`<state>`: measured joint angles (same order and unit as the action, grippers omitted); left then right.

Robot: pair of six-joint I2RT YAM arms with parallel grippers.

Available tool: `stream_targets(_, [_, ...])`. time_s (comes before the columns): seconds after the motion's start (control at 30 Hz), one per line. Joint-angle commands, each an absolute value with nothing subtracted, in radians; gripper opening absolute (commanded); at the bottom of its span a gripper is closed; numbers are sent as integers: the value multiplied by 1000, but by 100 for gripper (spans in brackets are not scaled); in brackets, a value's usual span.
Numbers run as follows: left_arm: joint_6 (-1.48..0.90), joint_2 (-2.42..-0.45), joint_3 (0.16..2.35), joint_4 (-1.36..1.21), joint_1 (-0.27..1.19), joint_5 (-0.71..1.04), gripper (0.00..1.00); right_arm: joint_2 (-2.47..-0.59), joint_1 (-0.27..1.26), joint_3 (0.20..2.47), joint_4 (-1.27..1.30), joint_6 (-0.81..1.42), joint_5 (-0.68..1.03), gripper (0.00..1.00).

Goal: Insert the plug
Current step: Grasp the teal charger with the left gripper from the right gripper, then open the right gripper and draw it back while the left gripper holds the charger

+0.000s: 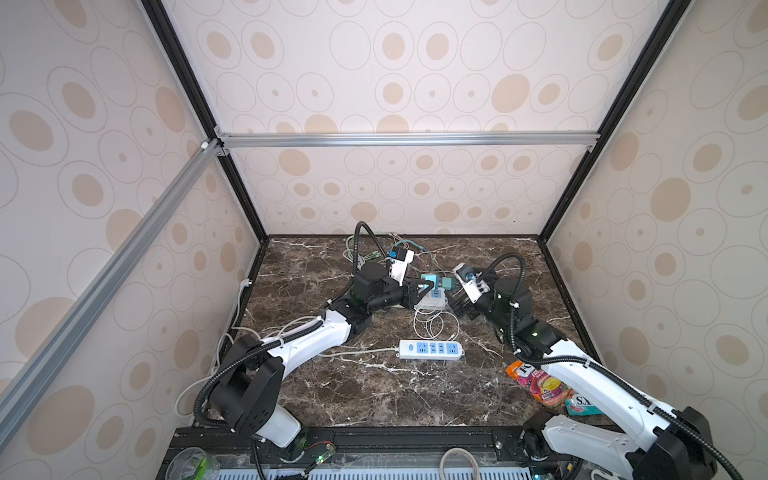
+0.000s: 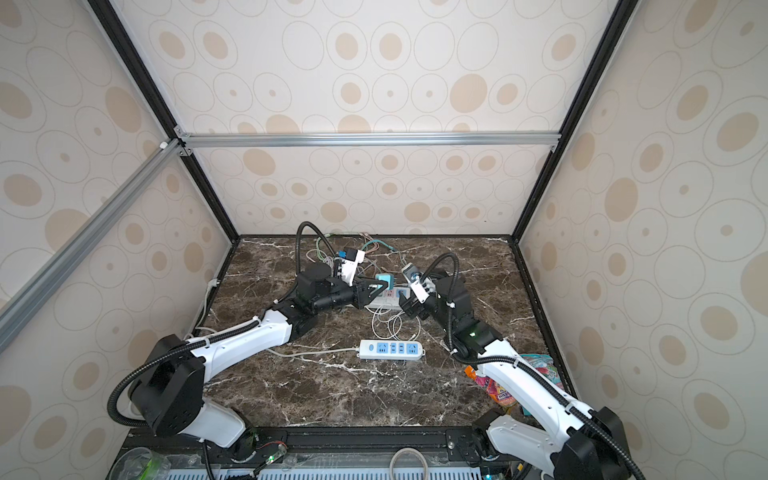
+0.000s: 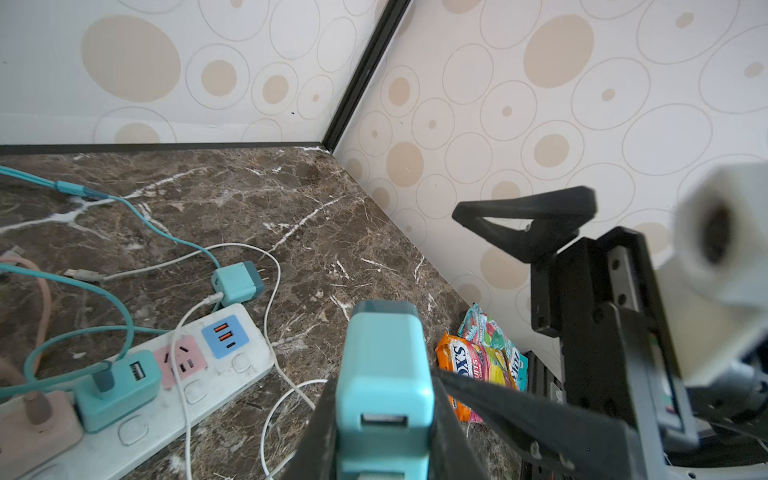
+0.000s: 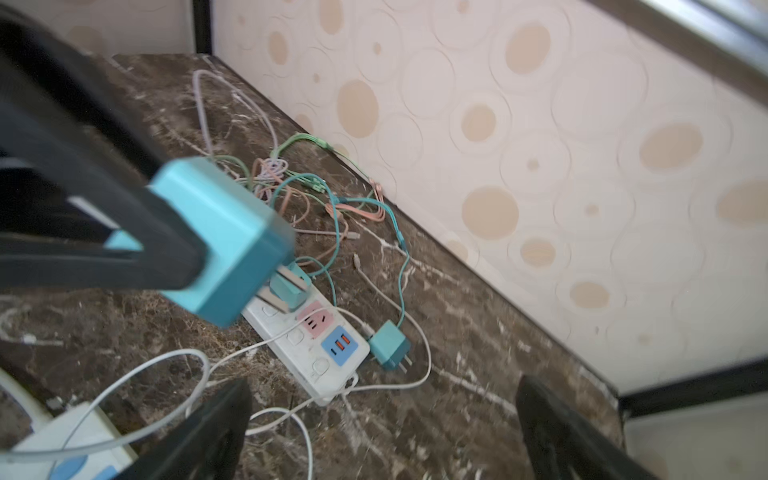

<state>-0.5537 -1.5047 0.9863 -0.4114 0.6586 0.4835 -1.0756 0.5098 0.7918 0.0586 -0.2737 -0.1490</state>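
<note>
Presently: teal rounded-cube plastic charger plug point(image 3: 384, 353), clamped in left end effector point(image 3: 384, 399) above brown marble counter point(image 3: 332, 232), near white plastic power strip point(image 3: 195, 390); right end effector point(image 4: 382, 432) spread wide, empty.
Hazards: thin white cable point(image 3: 178, 374) across the pink socket panel point(image 3: 191, 353) may foul the prongs; glossy casing may twist in grip; light strip may skid.

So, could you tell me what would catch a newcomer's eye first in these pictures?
The teal charger plug, clamped in the left end effector and held over the white power strip with pink and blue panels at the back of the table. The right end effector stands wide open beside it, holding nothing. Behind the strip lies a tangle of coloured cables.
</note>
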Motion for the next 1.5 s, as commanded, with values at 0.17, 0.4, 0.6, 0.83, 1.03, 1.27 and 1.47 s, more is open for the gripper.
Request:
stream_targets(0.17, [-537,-1411,1051,-401,656,448,0,-1202,327,920,-267,504,-229,100])
stream_targets(0.4, [-526,-1390,1070,-376,656,450,0,-1335,218,883,-255,631,151,96])
stream_targets(0.6, [-522,-1385,1072,-375,658,456,0,-1488,218,863,-106,793,417,95])
stream_targets(0.83, [-527,-1379,1055,-375,656,452,0,-1696,260,862,152,1099,579,92])
stream_targets(1.03, [-519,-1359,1031,-361,656,434,0,-1740,336,851,295,1261,527,90])
stream_targets(1.27, [-500,-1329,1007,-346,657,384,0,-1717,356,819,330,1290,441,36])
stream_targets(1.47, [-413,-1214,975,-222,639,146,0,-1612,254,749,348,1276,395,8])
